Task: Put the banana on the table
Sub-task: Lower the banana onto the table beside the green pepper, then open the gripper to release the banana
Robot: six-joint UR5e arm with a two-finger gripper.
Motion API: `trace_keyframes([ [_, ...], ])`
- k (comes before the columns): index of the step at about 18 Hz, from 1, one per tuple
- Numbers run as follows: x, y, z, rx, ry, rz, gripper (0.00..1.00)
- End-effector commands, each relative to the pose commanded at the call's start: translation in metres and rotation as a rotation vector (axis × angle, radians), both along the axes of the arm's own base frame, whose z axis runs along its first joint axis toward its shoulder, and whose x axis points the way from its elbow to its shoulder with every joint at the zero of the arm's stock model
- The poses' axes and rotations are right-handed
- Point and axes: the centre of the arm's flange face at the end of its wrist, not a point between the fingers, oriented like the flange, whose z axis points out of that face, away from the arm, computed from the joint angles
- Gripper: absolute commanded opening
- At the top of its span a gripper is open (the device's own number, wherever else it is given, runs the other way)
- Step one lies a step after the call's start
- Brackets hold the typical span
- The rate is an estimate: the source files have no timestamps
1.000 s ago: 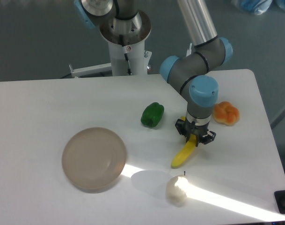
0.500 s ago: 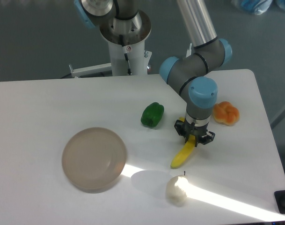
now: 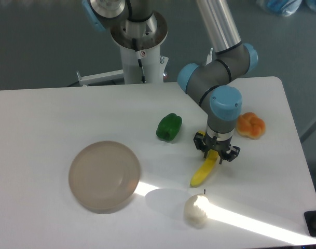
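The banana (image 3: 202, 173) is small, curved and bright yellow. It lies slanted on the white table (image 3: 54, 119), right of centre, with its lower tip pointing front-left. Its middle sits between the fingers of my gripper (image 3: 216, 154), which points straight down from above and is open around it. The fingertips are in plain view. The banana's lower end seems to touch the tabletop.
A green pepper (image 3: 169, 127) lies left of the gripper. An orange lobed bread roll lies to its right. A whitish pear-shaped fruit (image 3: 196, 210) lies just in front of the banana's tip. A round beige-grey plate (image 3: 104, 175) sits at the front left.
Almost nothing has moved. The gripper and the banana have shifted by only a pixel or two but the gripper has opened.
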Motion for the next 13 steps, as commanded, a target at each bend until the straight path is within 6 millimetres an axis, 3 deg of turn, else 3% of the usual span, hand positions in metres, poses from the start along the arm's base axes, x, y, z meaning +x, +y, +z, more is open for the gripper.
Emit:
trace_keyframes([
  [5, -0.01, 0.009, 0.022, 0.035, 0.035, 0.0, 1.0],
  [13, -0.02, 0.063, 0.072, 0.115, 0.131, -0.034, 1.0],
])
